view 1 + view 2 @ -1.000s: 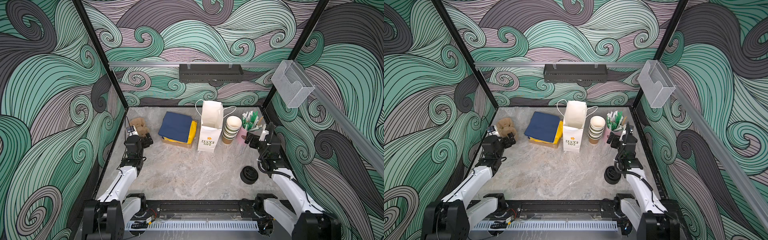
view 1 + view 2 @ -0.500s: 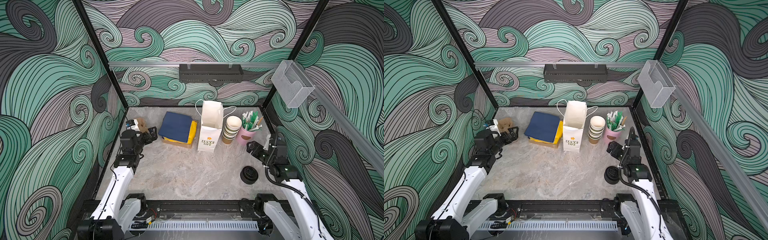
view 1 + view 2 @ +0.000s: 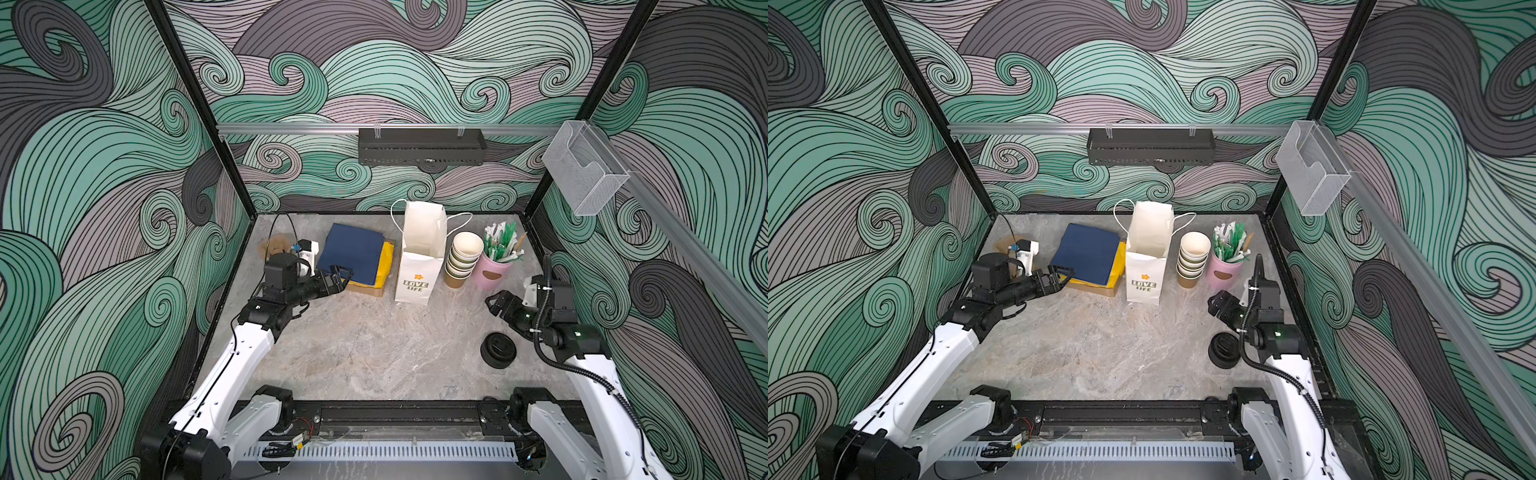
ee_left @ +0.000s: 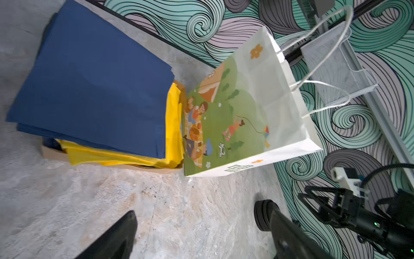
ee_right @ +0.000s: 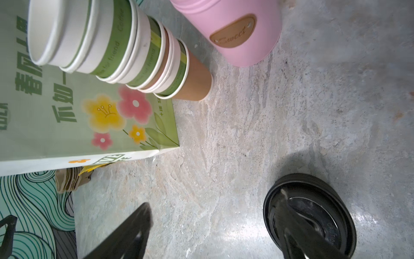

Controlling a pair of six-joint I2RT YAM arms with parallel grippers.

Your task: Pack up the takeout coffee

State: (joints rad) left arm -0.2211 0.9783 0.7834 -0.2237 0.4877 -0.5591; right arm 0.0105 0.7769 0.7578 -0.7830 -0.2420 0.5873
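Left pincer now nearer paper bag

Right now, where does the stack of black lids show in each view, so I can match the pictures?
In a top view: black lids beside the right arm, nearer than the pink tin.
In a top view: same place.
Left wrist: partly behind the left pincer's finger, lids at.
Right wrist: close up, partly behind the right pincer's finger, lids at.
Shared landmark: the white paper bag, in all four.
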